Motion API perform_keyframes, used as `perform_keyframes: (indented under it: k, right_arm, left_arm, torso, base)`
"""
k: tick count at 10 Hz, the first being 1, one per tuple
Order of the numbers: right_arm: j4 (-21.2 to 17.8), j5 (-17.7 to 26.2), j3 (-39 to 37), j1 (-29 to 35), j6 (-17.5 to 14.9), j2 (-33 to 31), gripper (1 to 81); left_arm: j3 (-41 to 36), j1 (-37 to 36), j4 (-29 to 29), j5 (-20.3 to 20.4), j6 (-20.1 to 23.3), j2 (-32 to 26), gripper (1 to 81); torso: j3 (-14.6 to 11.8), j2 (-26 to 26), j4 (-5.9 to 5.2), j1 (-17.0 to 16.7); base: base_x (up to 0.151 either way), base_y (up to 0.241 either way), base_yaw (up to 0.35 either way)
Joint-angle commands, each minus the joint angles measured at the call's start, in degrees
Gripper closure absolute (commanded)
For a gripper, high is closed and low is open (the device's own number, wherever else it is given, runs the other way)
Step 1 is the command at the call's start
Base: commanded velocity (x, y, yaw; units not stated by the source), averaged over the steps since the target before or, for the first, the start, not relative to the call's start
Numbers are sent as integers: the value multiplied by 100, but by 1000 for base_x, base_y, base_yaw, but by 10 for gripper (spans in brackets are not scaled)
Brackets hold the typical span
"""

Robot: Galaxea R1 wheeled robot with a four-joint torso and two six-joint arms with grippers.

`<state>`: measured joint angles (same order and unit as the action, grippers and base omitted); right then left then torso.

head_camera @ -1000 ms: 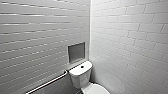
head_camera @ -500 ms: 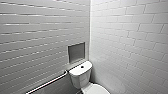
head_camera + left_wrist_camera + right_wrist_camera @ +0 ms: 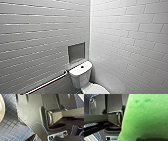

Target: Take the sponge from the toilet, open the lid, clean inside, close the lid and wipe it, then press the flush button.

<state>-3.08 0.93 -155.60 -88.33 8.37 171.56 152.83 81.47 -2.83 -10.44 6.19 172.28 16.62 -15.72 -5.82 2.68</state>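
1. Nothing was seen to have moved since the earlier head views: the toilet (image 3: 81,75) was found at the same spot in the corner of the tiled walls (image 3: 130,37), and the camera was held as before.
2. The sponge (image 3: 144,119) was seen bright green and very close in the right wrist view, with the robot's dark base and a strip of blue-tiled floor (image 3: 86,105) behind it.
3. The sponge was gripped by the right claw (image 3: 149,136), which was closed on it. Little of the claw itself could be made out beyond a dark strip at the sponge's edge.
4. The left claw (image 3: 50,139) was wide open. It was seen above the robot's dark base, a thin blue cable (image 3: 41,125) and the blue floor, and nothing could be seen in it.
5. The flush button (image 3: 82,66) was seen as a small dark dot in the middle of the flat white tank top, which was otherwise bare.
6. The lid (image 3: 98,89) was caught as a white oval at the lower edge of the head view, in front of the tank. Whether it was raised or lowered could not be told.
7. A grey recessed niche (image 3: 76,52) was set in the wall just above the tank, and a metal grab rail (image 3: 50,81) was fixed to the wall beside the toilet.
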Motion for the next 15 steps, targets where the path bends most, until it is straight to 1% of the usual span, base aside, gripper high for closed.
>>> perform_keyframes:
  k: [1, 3, 5, 6, 7, 8, 10, 12, 13, 14, 15]
  right_arm:
    - [-105, 391, 5, 408, -3, -49, 811]
    - [-113, 382, 5, 416, -28, -40, 811]
    - [-113, 382, 5, 408, -3, -49, 811]
    - [-113, 382, 5, 408, -20, -40, 811]
    - [-113, 373, 5, 408, -20, -49, 811]
    - [-105, 382, 5, 408, -29, -40, 811]
    - [-105, 364, 5, 399, -29, -49, 811]
    - [-78, 338, 5, 390, -29, -40, 811]
    - [-70, 373, 5, 408, -29, -40, 811]
    - [-70, 382, 5, 408, -29, 3, 811]
    - [-52, 391, -4, 417, -46, 13, 811]
  left_arm:
    - [1, -320, 19, -345, 40, 26, 10]
    - [1, -328, 37, -336, 40, 18, 10]
    - [1, -329, 37, -319, 40, 9, 10]
    - [1, -320, 45, -240, 40, 18, 10]
    - [1, -329, 63, -231, 31, 26, 10]
    - [1, -329, 63, -231, 31, 26, 10]
    - [1, -328, 63, -222, 31, 26, 10]
    - [10, -355, 63, -213, -4, 0, 10]
    - [71, -390, 63, -222, -13, 18, 10]
    - [185, -443, 63, -222, -13, 70, 10]
    - [256, -469, 46, -222, -4, 123, 10]
  torso:
    - [0, 573, 0, -268]
    - [0, 638, 0, -268]
    - [-5, 1008, 0, -268]
    - [-2, 645, 0, -175]
    - [-222, 850, 0, -190]
    - [-569, 924, 0, -190]
    - [-767, 1012, 0, -203]
    - [-1194, 1020, 0, -208]
    - [-824, 1020, 0, -212]
    - [-997, 1020, 0, -217]
    - [-1043, 1018, 0, -221]
  base:
    - [0, 0, 0]
    - [0, 0, 0]
    - [0, 0, 0]
    - [0, 0, 0]
    - [0, 0, 0]
    - [0, 0, 0]
    - [0, 0, 0]
    - [0, 0, 0]
    - [0, 0, 0]
    - [0, 0, 0]
    - [0, 0, 0]
